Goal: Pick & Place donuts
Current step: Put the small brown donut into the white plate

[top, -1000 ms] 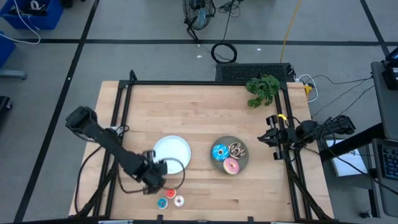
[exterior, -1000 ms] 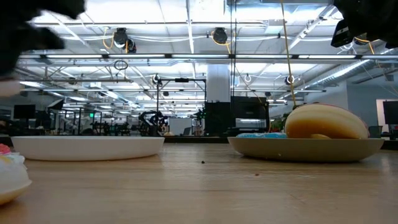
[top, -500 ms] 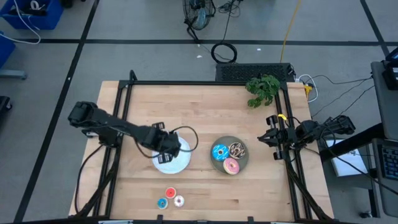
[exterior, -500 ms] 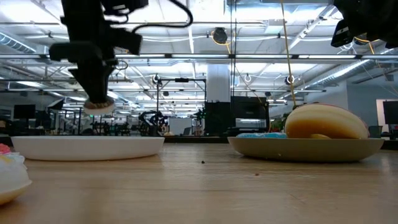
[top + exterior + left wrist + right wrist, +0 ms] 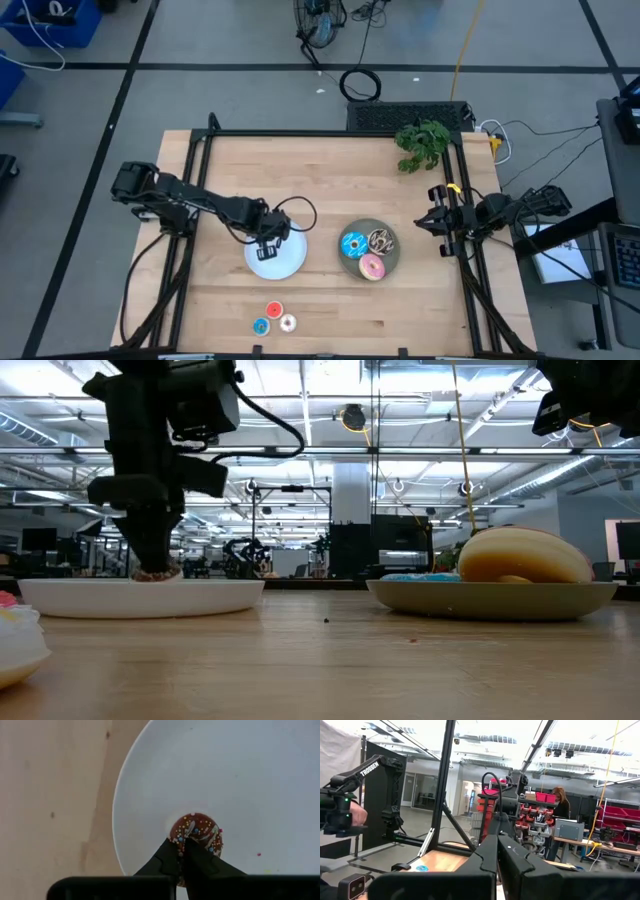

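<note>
You've carried the brown donut from the bench edge; your left gripper seemingly lowered it onto the white plate.

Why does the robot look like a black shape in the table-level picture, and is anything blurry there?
Low view: bright ceiling lights behind silhouette the left gripper; the near white donut at the frame edge is blurred. Left wrist view: even light, the brown sprinkled donut on the white plate is sharp.

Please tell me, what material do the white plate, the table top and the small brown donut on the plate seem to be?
White plate: smooth, matte, probably plastic or ceramic; no pattern shows.
Table top: pale wood, with visible grain and plank seams.
Small brown donut: likely a plastic or rubber toy, dark with coloured sprinkle dots, gripped by the left end effector.
</note>
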